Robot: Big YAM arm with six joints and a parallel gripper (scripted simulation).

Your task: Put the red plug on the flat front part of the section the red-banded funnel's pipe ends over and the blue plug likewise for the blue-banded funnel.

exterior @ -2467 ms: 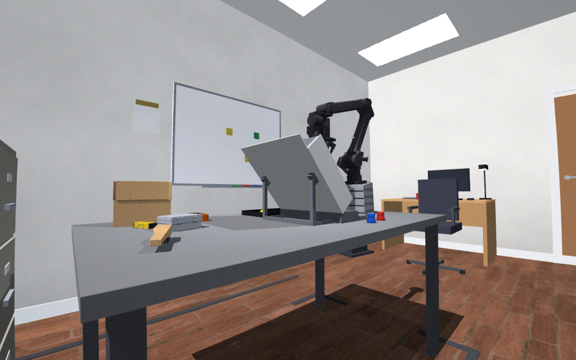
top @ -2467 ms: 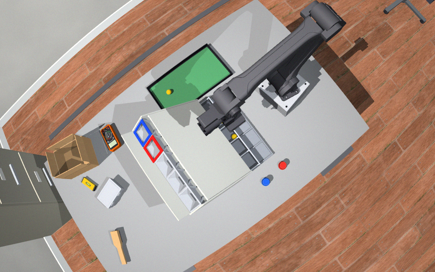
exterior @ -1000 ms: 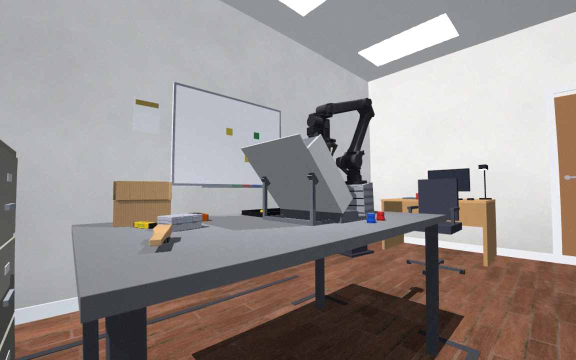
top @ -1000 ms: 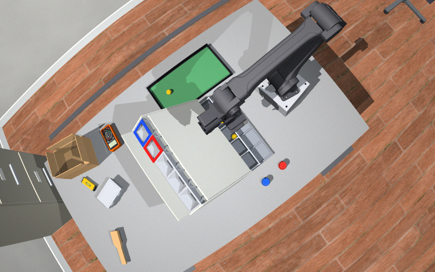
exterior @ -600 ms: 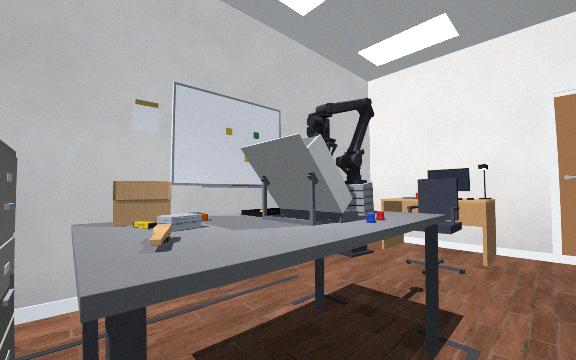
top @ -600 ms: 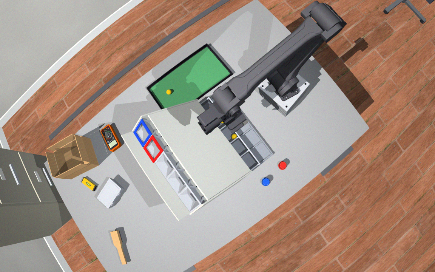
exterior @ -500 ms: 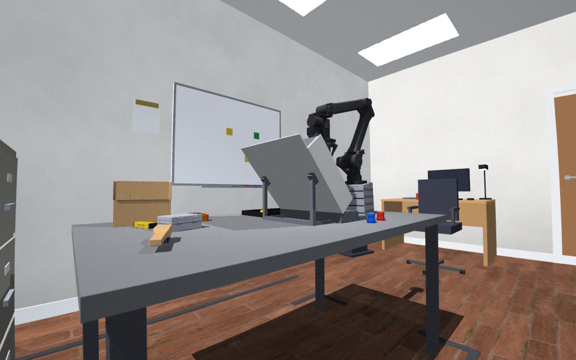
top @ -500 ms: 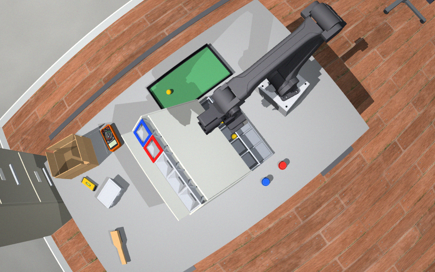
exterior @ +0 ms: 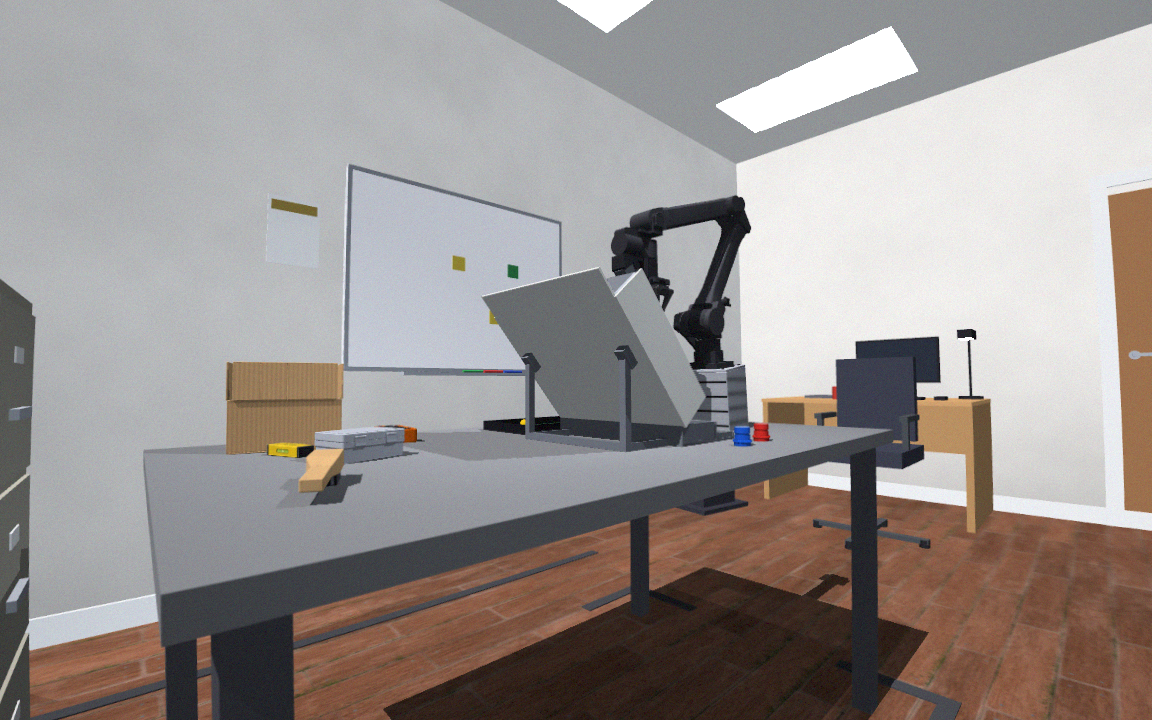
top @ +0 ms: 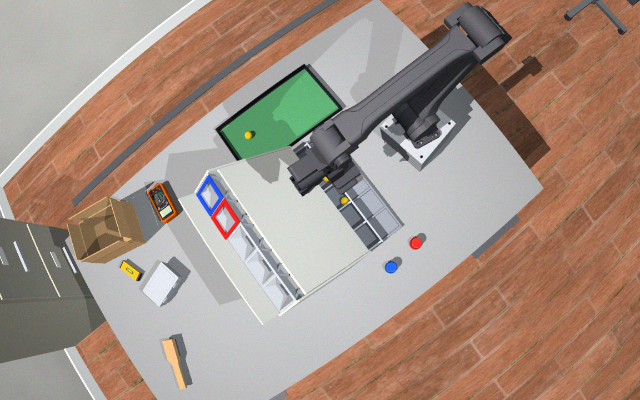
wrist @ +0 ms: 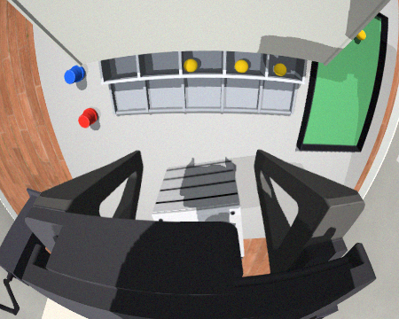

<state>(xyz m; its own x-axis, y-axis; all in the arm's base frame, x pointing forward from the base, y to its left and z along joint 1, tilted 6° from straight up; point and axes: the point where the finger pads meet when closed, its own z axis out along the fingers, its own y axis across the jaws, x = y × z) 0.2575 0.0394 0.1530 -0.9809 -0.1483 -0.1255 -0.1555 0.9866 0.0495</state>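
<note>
My gripper (wrist: 199, 158) is open and empty, high above the table just before the row of sections (wrist: 202, 82). In the wrist view, yellow marbles lie in the back parts of the third (wrist: 190, 66), fourth (wrist: 241, 66) and fifth (wrist: 279, 69) sections from the left. The flat front parts hold nothing. The blue plug (wrist: 74, 74) and red plug (wrist: 88, 118) stand on the table left of the row. From above, the blue-banded funnel (top: 209, 195) and red-banded funnel (top: 225, 219) sit at the top of the sloped cover (top: 287, 219). One marble (top: 248, 134) lies in the green tray (top: 282, 111).
The robot base (top: 419, 139) stands near the sections. Beyond the funnels lie a multimeter (top: 163, 201), an open cardboard box (top: 105, 229), a yellow level (top: 130, 269), a white case (top: 161, 283) and a wooden brush (top: 175, 361). A filing cabinet (top: 9, 278) stands off the table.
</note>
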